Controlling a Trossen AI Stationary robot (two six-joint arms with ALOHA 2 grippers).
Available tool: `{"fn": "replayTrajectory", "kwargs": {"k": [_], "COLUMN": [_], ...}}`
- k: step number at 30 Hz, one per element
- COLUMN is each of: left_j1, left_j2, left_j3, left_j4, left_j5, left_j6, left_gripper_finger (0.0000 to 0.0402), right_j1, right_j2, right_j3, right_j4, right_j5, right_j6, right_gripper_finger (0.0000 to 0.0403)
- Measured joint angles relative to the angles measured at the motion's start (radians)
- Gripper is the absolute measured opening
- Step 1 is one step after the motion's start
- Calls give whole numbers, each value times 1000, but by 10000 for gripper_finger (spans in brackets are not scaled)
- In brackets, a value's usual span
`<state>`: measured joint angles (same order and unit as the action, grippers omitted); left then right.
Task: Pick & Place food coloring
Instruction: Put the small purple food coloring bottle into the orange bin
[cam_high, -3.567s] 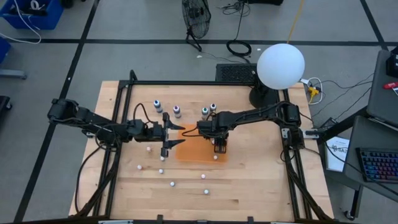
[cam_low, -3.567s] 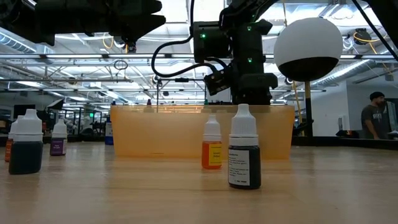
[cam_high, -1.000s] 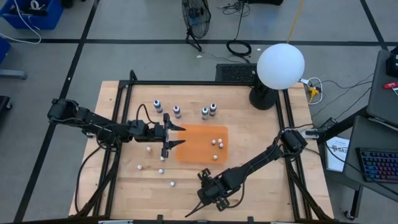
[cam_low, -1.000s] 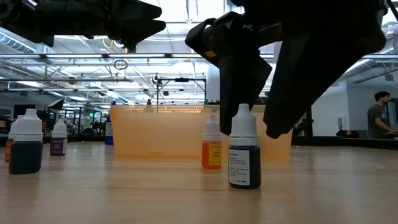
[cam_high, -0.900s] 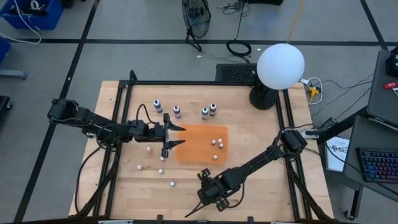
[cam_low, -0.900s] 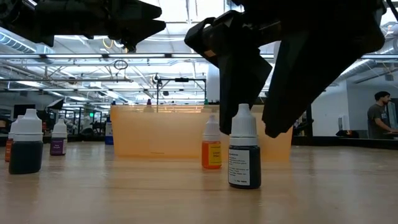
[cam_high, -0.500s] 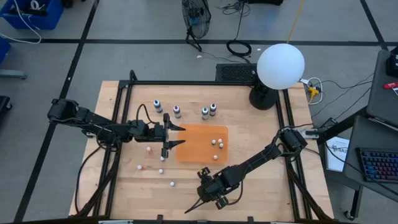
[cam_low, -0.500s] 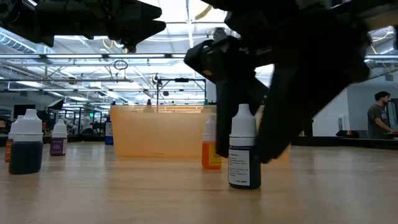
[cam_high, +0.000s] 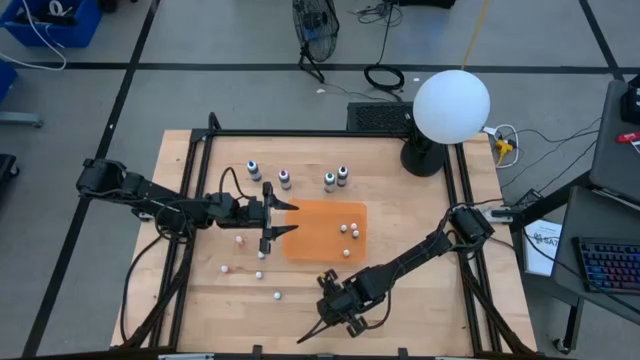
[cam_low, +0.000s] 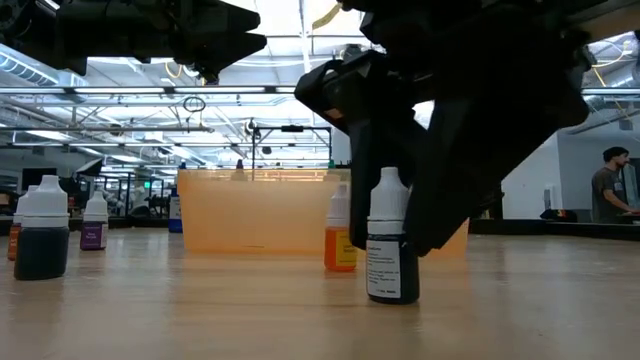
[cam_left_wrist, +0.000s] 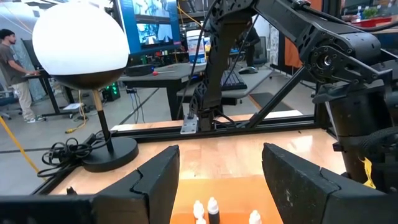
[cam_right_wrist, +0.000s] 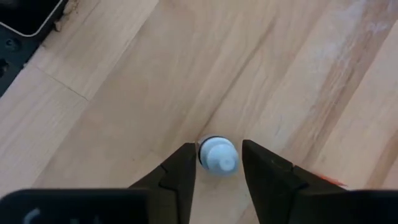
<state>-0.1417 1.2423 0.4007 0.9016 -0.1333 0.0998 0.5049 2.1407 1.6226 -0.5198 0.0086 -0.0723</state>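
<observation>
Since a moment ago, our right hand (cam_right_wrist: 216, 163) has dropped lower around the nearest food coloring bottle (cam_low: 391, 248) at the worktop's (cam_high: 420, 300) front edge; its fingers (cam_right_wrist: 181, 167) straddle the pale cap with narrow gaps, not visibly clamped. Farther back, our left hand (cam_high: 281, 219) hovers unmoved at the orange tray's (cam_high: 310, 215) left edge, fingers apart and empty. Beyond the tray we see four more bottles (cam_high: 284, 178) standing upright in a row.
</observation>
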Motion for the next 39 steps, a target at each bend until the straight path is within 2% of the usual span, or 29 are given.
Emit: {"fn": "replayTrajectory", "kwargs": {"k": [6, 14, 17, 22, 26, 30, 35, 39], "left_j1": [0, 0, 0, 0, 0, 0, 0, 0], "left_j2": [0, 0, 0, 0, 0, 0, 0, 0], "left_j3": [0, 0, 0, 0, 0, 0, 0, 0], "left_j4": [-1, -1, -2, -7, -7, -8, -8, -9], "left_j5": [0, 0, 0, 0, 0, 0, 0, 0], "left_j6": [0, 0, 0, 0, 0, 0, 0, 0], "left_gripper_finger": [230, 230, 230, 230, 230, 230, 230, 230], "right_j1": [-6, -7, -6, -37, -116, -225, -413, -531], "right_j2": [-1, -37, -124, -311, -441, -491, -477, -408], "right_j3": [0, -1, 0, 0, 1, 1, 1, 0], "right_j4": [1, 4, -23, -150, -228, -261, -355, -428], "right_j5": [-45, -28, 28, 184, 228, 215, 59, 41], "right_j6": [0, 0, 2, 17, 80, 76, 50, 32], "right_gripper_finger": [53, 50, 50, 50, 50, 50, 50, 50]}}
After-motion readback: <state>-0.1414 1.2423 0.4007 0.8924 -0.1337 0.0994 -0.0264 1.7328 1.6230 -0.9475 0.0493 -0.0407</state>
